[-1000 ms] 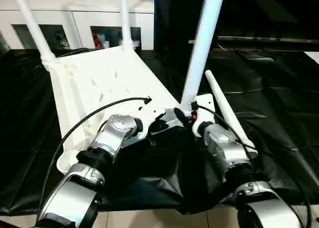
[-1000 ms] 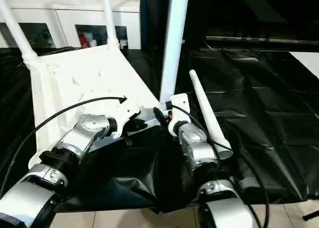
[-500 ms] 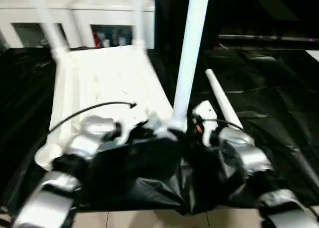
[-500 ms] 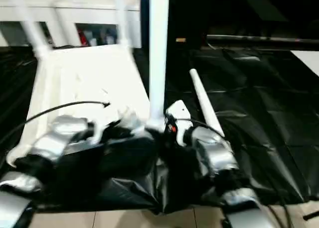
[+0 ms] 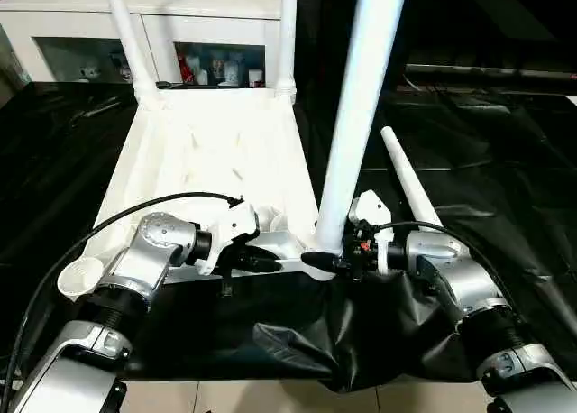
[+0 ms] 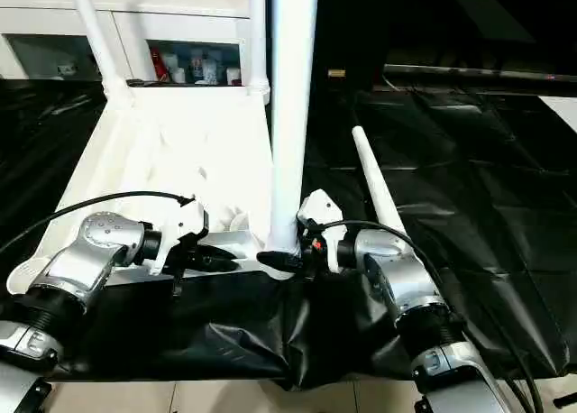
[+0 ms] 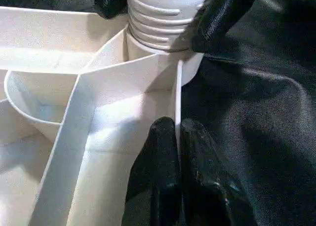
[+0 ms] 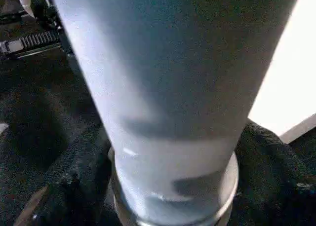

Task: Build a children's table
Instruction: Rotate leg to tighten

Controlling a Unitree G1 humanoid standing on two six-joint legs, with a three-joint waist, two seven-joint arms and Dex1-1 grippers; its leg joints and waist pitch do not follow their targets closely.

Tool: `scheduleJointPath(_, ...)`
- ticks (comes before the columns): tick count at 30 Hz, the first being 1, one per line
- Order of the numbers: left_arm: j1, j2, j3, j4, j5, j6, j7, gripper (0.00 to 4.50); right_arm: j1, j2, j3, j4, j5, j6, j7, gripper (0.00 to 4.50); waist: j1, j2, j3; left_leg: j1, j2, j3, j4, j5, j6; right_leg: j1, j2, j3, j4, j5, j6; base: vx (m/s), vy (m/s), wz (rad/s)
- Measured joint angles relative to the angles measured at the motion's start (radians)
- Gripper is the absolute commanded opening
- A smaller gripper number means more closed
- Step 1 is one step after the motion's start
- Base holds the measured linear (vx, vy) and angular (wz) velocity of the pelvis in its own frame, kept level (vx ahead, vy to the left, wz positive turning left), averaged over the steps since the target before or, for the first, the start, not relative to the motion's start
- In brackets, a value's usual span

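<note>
Tabletop (image 5: 212, 151) is pinched at its near rim by the left gripper (image 7: 177, 137). An upright leg (image 5: 361, 97) is clasped at its base by the right gripper (image 5: 329, 261), in the near corner socket.

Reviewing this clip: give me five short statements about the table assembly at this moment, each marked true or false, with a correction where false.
1. The tabletop lies with its ribbed underside facing up. True.
2. Two legs already stand at its far corners. True.
3. The right gripper grips the loose leg lying on the black sheet. False: it is closed around the base of the upright near leg, whose threaded end sits at a corner socket; the loose leg lies untouched beside the right arm.
4. The left gripper is wide open above the tabletop. False: its fingers pinch the tabletop's thin side wall.
5. The corner socket nearest the left arm holds a leg. False: it is empty.
</note>
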Motion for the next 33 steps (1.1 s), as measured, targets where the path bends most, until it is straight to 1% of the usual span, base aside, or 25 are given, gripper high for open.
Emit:
scheduleJointPath(4,0.002,0.001,0.0,-0.003,0.0,0.001,0.0,0.0,0.0,-0.001,0.002,0.0,0.0,0.001,0.007,2.93,0.0,0.0,0.0,0.0,0.0,0.0,0.0,0.0,0.0,0.0,0.0,0.0,0.0,0.0,0.0,0.0,0.0,0.0)
scheduleJointPath(8,0.003,0.001,0.0,-0.004,0.0,0.001,0.001,0.0,0.001,0.001,0.001,0.0,0.0,0.002,0.001,2.81,0.0,0.0,0.0,0.0,0.0,0.0,0.0,0.0,0.0,0.0,0.0,0.0,0.0,0.0,0.0,0.0,0.0,0.0)
scheduleJointPath(11,0.003,-0.004,0.003,0.002,0.004,0.0,0.038,0.0,0.016,0.034,-0.025,0.004,0.001,0.003,-0.065,2.79,-0.002,0.0,0.0,0.001,0.0,0.0,0.0,0.0,-0.001,0.001,0.0,0.0,0.0,0.0,0.0,0.0,0.0,0.0)
scheduleJointPath(13,-0.012,-0.033,0.005,0.028,0.027,-0.002,0.102,0.0,0.017,0.072,-0.054,0.034,0.0,-0.005,-0.153,2.78,-0.005,-0.001,0.0,0.003,0.0,0.0,0.001,-0.002,-0.004,0.002,0.0,0.0,0.001,-0.001,0.003,0.0,0.0,0.0)
scheduleJointPath(16,-0.05,-0.095,0.006,0.081,0.066,0.005,0.236,0.0,0.004,0.144,-0.113,0.099,-0.011,-0.029,-0.361,2.78,-0.011,-0.001,-0.001,0.005,0.0,0.0,0.002,-0.001,-0.005,0.004,0.0,0.001,0.0,-0.001,0.004,0.0,0.0,0.0)
scheduleJointPath(18,-0.067,-0.137,0.006,0.105,0.09,0.017,0.325,0.0,-0.015,0.183,-0.137,0.134,-0.026,-0.037,-0.496,2.77,-0.014,-0.001,-0.001,0.006,-0.001,-0.001,0.002,-0.001,-0.005,0.006,0.0,0.001,0.0,-0.001,0.005,0.0,0.0,0.0)
scheduleJointPath(20,-0.079,-0.167,0.006,0.123,0.103,0.033,0.382,0.0,-0.03,0.212,-0.152,0.162,-0.04,-0.047,-0.591,2.77,-0.016,-0.001,-0.001,0.01,-0.001,-0.001,0.002,-0.001,-0.005,0.009,0.0,0.001,-0.001,-0.001,0.005,0.0,0.0,0.0)
scheduleJointPath(21,-0.09,-0.192,0.006,0.136,0.112,0.048,0.421,0.0,-0.045,0.232,-0.169,0.184,-0.044,-0.049,-0.652,2.77,-0.017,-0.001,-0.001,0.011,-0.001,-0.001,0.002,-0.001,-0.005,0.011,0.0,0.001,-0.002,-0.002,0.005,0.0,0.0,0.0)
scheduleJointPath(22,-0.096,-0.206,0.006,0.142,0.117,0.057,0.446,0.0,-0.054,0.242,-0.18,0.198,-0.047,-0.049,-0.689,2.77,-0.02,-0.001,-0.002,0.012,-0.001,-0.001,0.002,-0.001,-0.005,0.012,0.0,0.001,-0.003,-0.002,0.005,0.0,0.0,0.0)
scheduleJointPath(26,-0.104,-0.225,0.005,0.15,0.118,0.069,0.469,0.0,-0.061,0.25,-0.183,0.213,-0.054,-0.068,-0.732,2.77,-0.02,0.002,-0.004,0.012,-0.002,-0.001,0.001,-0.001,-0.005,0.013,-0.001,0.001,-0.004,-0.003,0.007,0.0,0.0,0.0)
scheduleJointPath(27,-0.106,-0.224,0.005,0.154,0.118,0.063,0.469,0.0,-0.062,0.251,-0.187,0.215,-0.053,-0.073,-0.729,3.12,-0.02,0.002,-0.004,0.012,-0.002,-0.001,0.001,-0.001,-0.005,0.013,-0.001,0.001,-0.004,-0.003,0.007,0.0,0.0,0.0)
scheduleJointPath(29,-0.106,-0.222,0.005,0.158,0.118,0.05,0.466,0.0,-0.062,0.254,-0.201,0.218,-0.048,-0.076,-0.716,3.47,-0.02,0.003,-0.004,0.012,-0.002,-0.001,0.0,-0.001,-0.005,0.013,-0.001,0.0,-0.003,-0.003,0.007,0.0,0.0,0.0)
scheduleJointPath(31,-0.106,-0.208,0.006,0.164,0.117,0.033,0.452,0.0,-0.062,0.253,-0.202,0.219,-0.04,-0.08,-0.679,3.57,-0.02,0.003,-0.004,0.012,-0.001,-0.001,-0.002,-0.001,-0.005,0.012,0.0,0.0,-0.003,-0.003,0.007,0.0,0.0,0.0)
scheduleJointPath(32,-0.106,-0.203,0.006,0.164,0.115,0.028,0.446,0.0,-0.062,0.251,-0.202,0.22,-0.039,-0.083,-0.664,3.7,-0.021,0.003,-0.004,0.012,-0.001,-0.001,-0.002,-0.001,-0.005,0.012,0.0,0.0,-0.002,-0.003,0.007,0.0,0.0,0.0)
scheduleJointPath(33,-0.102,-0.184,0.008,0.162,0.114,0.016,0.423,0.0,-0.061,0.228,-0.187,0.219,-0.042,-0.085,-0.616,3.7,-0.022,0.003,-0.003,0.011,-0.001,-0.001,-0.002,-0.001,-0.005,0.011,0.0,0.0,-0.002,-0.003,0.007,0.0,0.0,0.0)
